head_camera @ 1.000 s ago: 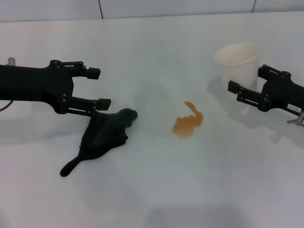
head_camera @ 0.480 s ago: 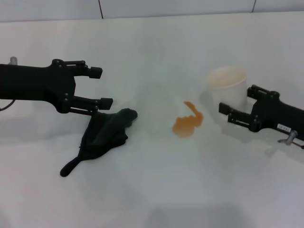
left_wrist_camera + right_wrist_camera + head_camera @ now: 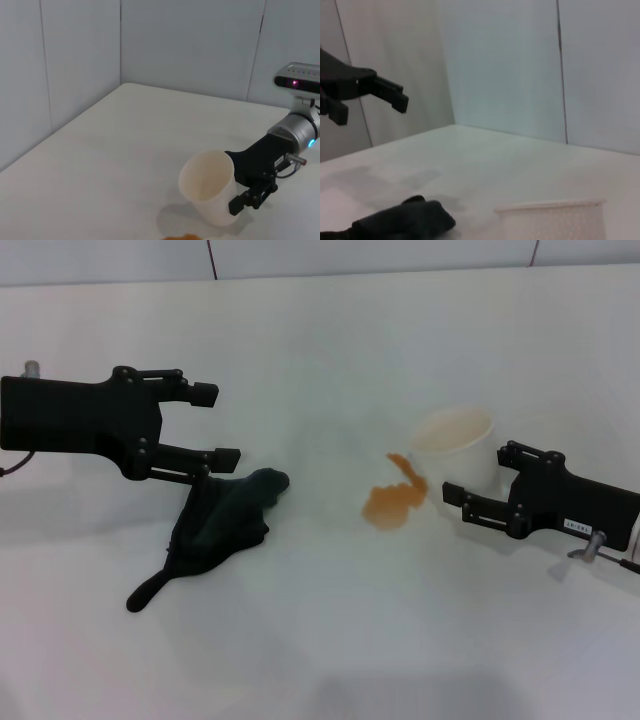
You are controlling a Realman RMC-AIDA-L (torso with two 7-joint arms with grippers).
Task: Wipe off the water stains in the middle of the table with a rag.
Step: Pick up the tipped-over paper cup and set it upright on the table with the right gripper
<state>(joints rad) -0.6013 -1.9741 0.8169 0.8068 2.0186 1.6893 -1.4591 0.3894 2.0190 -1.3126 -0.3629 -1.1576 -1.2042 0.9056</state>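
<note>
Just below left gripper (image 3: 221, 424): rag (image 3: 220, 522).

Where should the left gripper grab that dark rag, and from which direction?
Probably the bunched, raised mound of the rag, coming straight down from above. It lies slack on the table, so a side approach would likely just push it. The thin tail corner looks too flat to pinch well. The left gripper hangs open roughly over the rag's far edge, so the mound is its nearest hold.
</note>
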